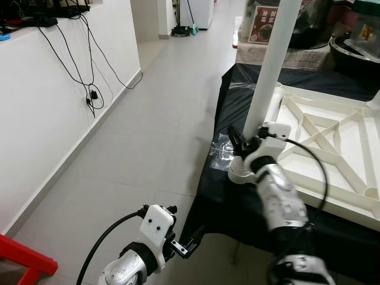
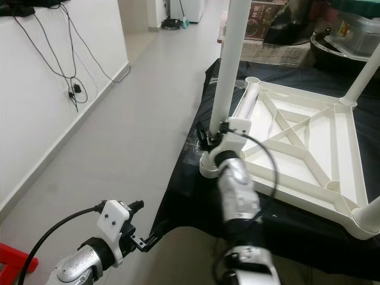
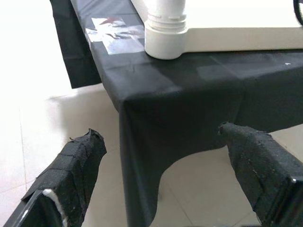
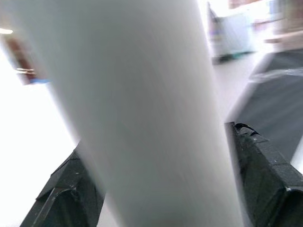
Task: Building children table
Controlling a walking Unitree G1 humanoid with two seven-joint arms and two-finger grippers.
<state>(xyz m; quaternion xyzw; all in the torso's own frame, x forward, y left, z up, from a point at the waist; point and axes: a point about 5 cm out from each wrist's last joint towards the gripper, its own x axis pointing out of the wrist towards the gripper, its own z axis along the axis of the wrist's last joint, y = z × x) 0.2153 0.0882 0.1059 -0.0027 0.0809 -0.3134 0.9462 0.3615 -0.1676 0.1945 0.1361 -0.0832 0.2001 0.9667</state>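
Your right gripper [image 1: 237, 142] is open around the tall white plastic table leg [image 1: 270, 65] near its base, one black finger [image 4: 265, 175] on each side of the tube. The leg stands upright in the round corner socket [image 1: 240, 172] of the white plastic tabletop [image 1: 332, 148], which lies upside down, ribbed underside up, on a black cloth-covered surface [image 1: 237, 208]. A second leg [image 2: 362, 74] stands at the far corner. Your left gripper [image 1: 184, 246] hangs low over the grey tiled floor [image 1: 136, 148], just off the cloth's corner, fingers [image 3: 75, 165] spread, holding nothing. Clear plastic wrap [image 1: 219, 151] lies beside the socket.
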